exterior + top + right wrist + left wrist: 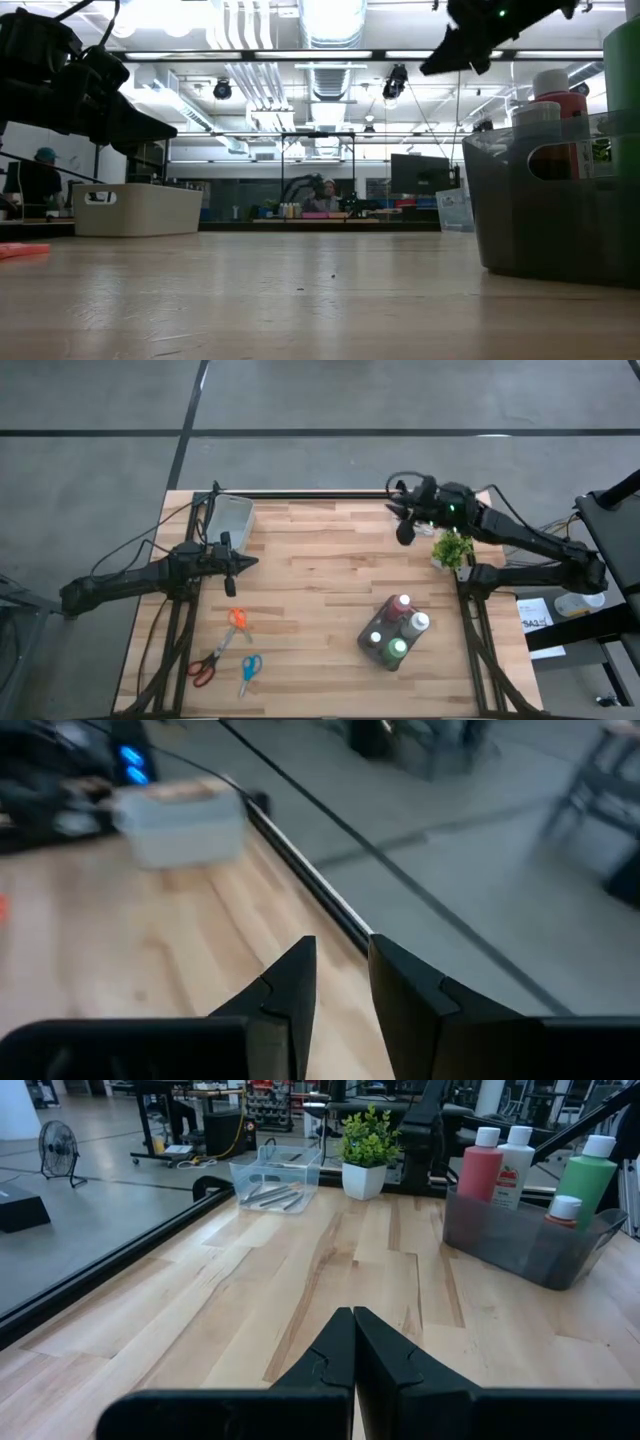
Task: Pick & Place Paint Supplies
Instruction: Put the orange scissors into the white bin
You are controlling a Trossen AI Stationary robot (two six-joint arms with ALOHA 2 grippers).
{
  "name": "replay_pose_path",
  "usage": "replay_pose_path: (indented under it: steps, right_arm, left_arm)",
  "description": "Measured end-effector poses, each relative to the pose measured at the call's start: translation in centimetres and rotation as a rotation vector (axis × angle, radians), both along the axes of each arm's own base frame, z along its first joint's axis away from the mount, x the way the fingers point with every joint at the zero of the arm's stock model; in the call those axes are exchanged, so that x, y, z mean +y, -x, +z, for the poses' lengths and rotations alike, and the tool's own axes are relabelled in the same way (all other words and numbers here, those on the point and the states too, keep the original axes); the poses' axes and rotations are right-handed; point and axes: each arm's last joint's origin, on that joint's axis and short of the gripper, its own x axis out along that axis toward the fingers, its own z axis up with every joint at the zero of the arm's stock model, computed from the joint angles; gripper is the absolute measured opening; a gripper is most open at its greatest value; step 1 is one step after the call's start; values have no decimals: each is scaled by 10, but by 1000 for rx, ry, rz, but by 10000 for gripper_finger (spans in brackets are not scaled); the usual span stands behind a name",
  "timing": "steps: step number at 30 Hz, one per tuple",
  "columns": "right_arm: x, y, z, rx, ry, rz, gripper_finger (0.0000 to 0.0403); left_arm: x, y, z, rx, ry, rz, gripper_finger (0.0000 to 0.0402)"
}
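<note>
Several paint bottles (red (480, 1165), white (516, 1165), green (585, 1175)) stand upright in a grey bin (510, 1240) at the near right (368, 632). Dark paintbrushes (270, 1198) lie in a clear container (300, 1175) beside the potted plant (367, 1145). In the high view my right arm hides that container. My right gripper (342, 965) hangs high above the far right part of the table (398, 510). It is narrowly open with nothing between its fingers. My left gripper (352, 1320) is shut and empty, and it hovers at the left (250, 562).
A pale bin (228, 520) stands at the far left. Orange scissors (237, 622), red scissors (205, 668) and blue scissors (250, 668) lie near the left front. The table's middle is bare wood. A black rail runs along the far edge (320, 900).
</note>
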Motion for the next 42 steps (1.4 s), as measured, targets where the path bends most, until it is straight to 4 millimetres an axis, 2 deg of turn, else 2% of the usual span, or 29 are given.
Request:
replay_pose_path:
  steps: [7,15,22,30,39,42]
  right_arm:
    - [39,0,-23,-127,63,170,90]
    - [64,19,-43,-171,112,161,90]
    - [76,45,-61,-224,123,175,90]
    - [85,71,-94,-299,147,305,90]
    - [88,90,-115,-485,257,388,90]
    - [88,89,-121,-499,265,386,90]
  left_arm:
    - [0,0,0,0,0,0,0]
    - [0,0,0,0,0,0,0]
    - [0,0,0,0,0,0,0]
    - [0,0,0,0,0,0,0]
    - [0,0,0,0,0,0,0]
    - [0,0,0,0,0,0,0]
